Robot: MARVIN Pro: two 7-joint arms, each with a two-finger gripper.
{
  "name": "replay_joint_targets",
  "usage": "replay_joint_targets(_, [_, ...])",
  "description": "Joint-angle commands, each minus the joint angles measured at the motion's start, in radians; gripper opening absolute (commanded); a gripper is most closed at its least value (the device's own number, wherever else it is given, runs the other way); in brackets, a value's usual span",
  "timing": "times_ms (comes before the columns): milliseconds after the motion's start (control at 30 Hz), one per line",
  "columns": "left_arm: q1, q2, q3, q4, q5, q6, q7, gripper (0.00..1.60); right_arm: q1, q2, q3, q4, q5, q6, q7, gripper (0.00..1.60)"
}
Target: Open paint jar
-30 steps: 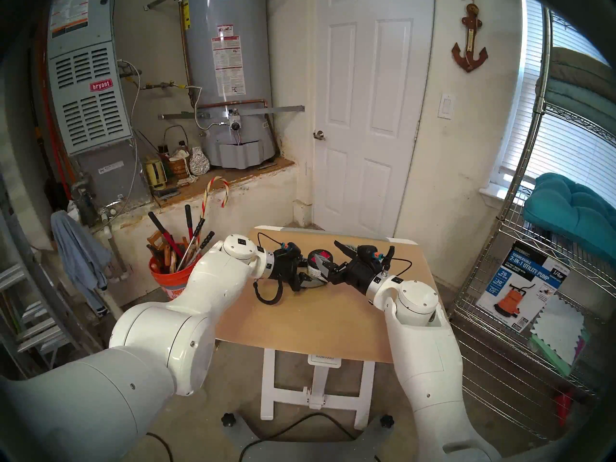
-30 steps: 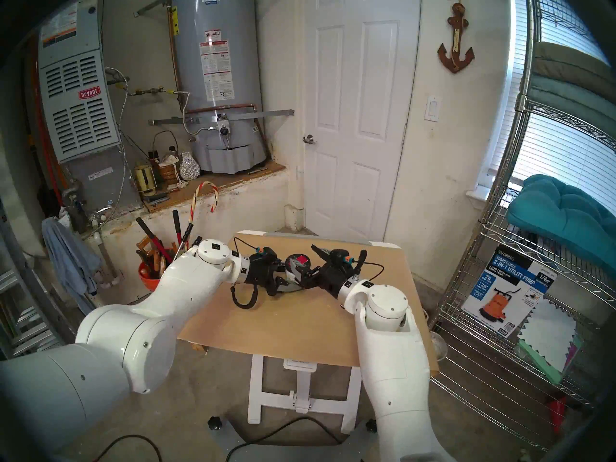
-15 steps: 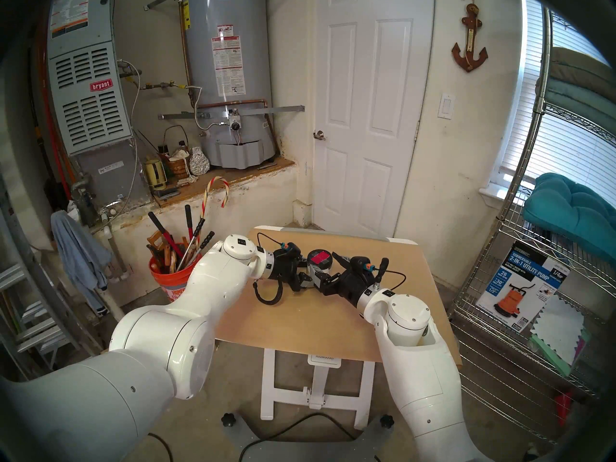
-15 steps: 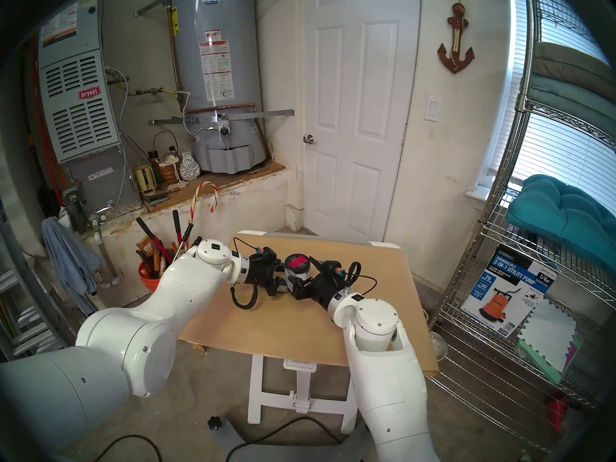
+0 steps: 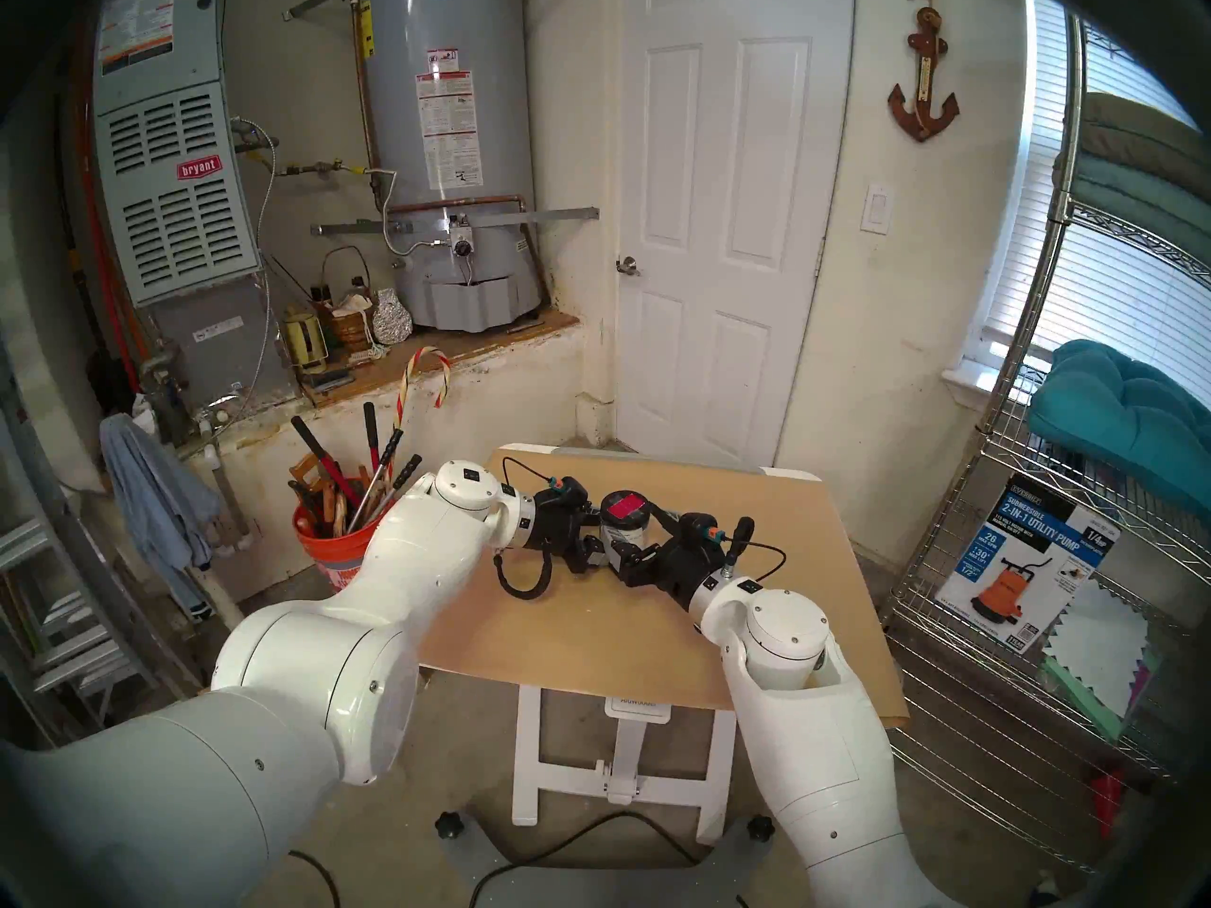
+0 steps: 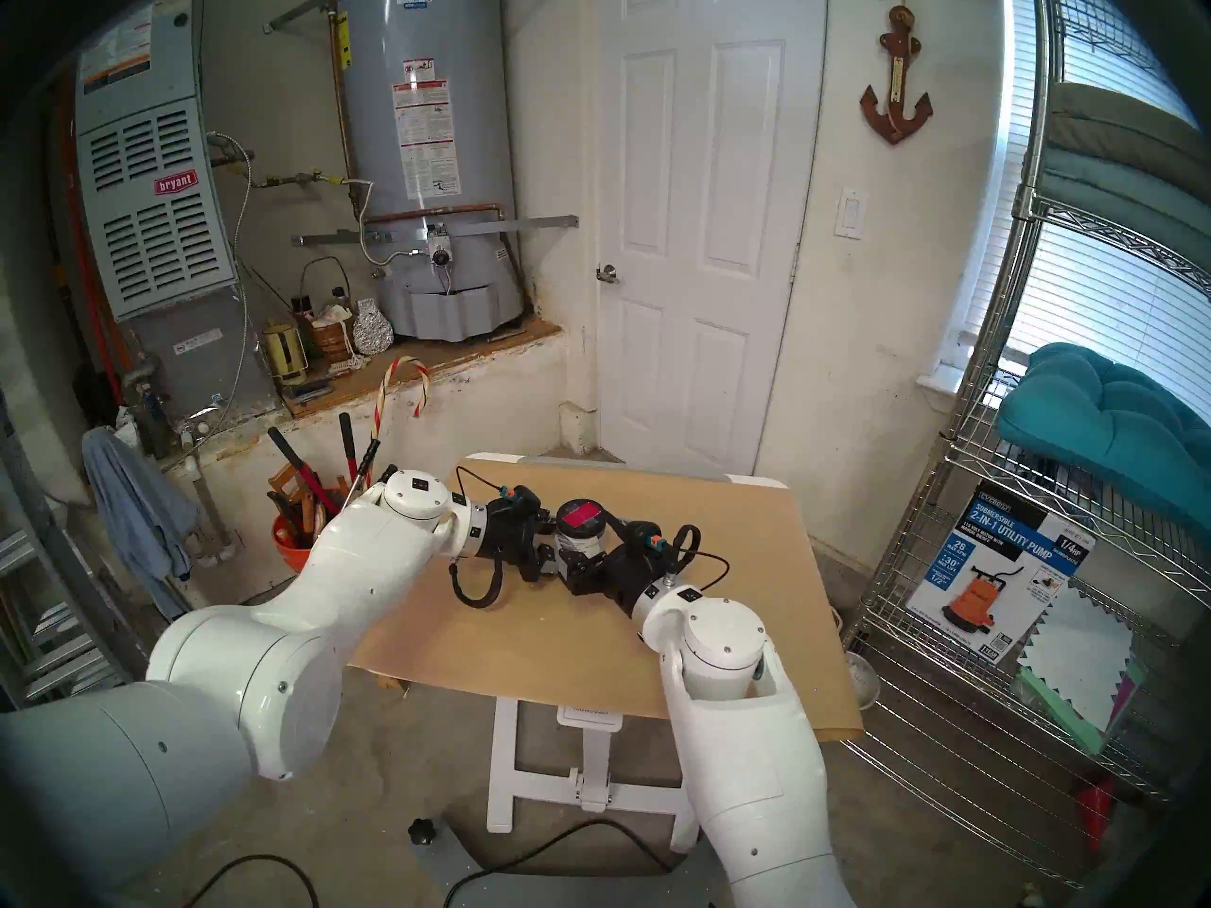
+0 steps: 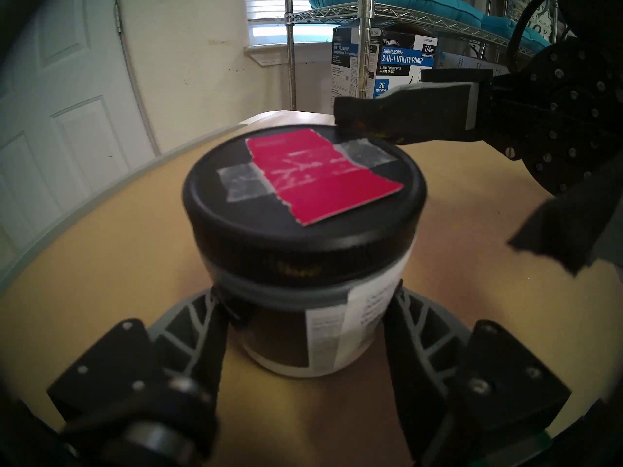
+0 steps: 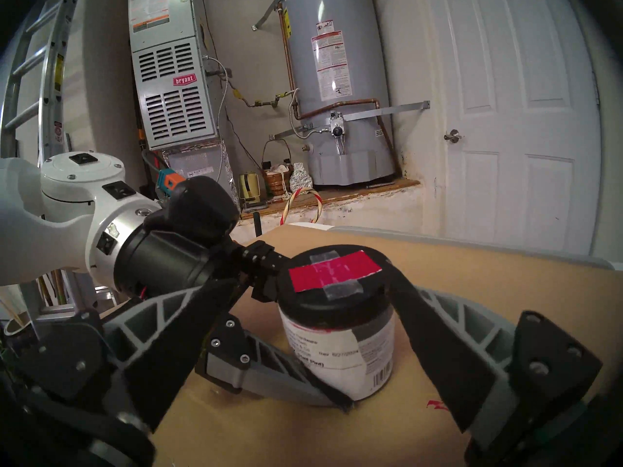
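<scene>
The paint jar (image 5: 622, 532) stands upright on the tan table (image 5: 590, 631). Its black lid (image 7: 303, 200) sits on the jar and carries a taped red patch (image 8: 333, 270). My left gripper (image 7: 306, 321) comes from the left and is shut on the jar's labelled body, one finger (image 7: 215, 321) on each side below the lid. My right gripper (image 8: 318, 284) comes from the right and is open, its fingers on either side of the lid. Its right finger (image 8: 414, 318) touches the lid's rim; its left finger (image 8: 175, 338) stands apart from it.
An orange bucket (image 5: 331, 549) of long-handled tools stands by the table's left edge. A wire shelf (image 5: 1022, 723) with a pump box (image 5: 1022, 559) stands to the right. A black coiled cable (image 5: 524, 576) hangs under my left wrist. A small red smear (image 8: 436, 405) marks the table.
My right arm has moved left and lower toward the jar. Its finger lay across the lid a second ago; now the fingers flank the lid. The left gripper and jar barely moved.
</scene>
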Motion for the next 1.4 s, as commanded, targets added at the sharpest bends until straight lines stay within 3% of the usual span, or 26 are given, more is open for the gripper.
replay_joint_targets(0, [-0.009,-0.001,-0.002,-0.022,-0.004,-0.004,-0.011,0.0,0.034,-0.011,-0.022,0.02,0.004,-0.024,-0.011,1.6])
replay_joint_targets(400, [0.0,-0.001,-0.004,-0.038,-0.004,0.0,-0.028,0.0,0.066,-0.017,-0.032,0.087,-0.006,-0.055,-0.036,1.6])
replay_joint_targets(1267, [0.022,0.0,-0.01,-0.081,0.001,0.024,-0.041,0.0,0.081,-0.02,-0.034,0.106,0.012,-0.077,-0.028,1.6])
replay_joint_targets(1300, [0.022,0.0,-0.01,-0.081,0.001,0.024,-0.042,0.0,0.083,-0.019,-0.035,0.107,0.013,-0.078,-0.028,1.56])
replay_joint_targets(1333, [0.022,0.0,-0.011,-0.081,0.001,0.024,-0.042,0.0,0.083,-0.02,-0.034,0.108,0.012,-0.079,-0.028,1.29])
replay_joint_targets(1367, [0.022,0.0,-0.011,-0.081,0.002,0.025,-0.043,0.0,0.084,-0.02,-0.034,0.11,0.012,-0.081,-0.027,1.23])
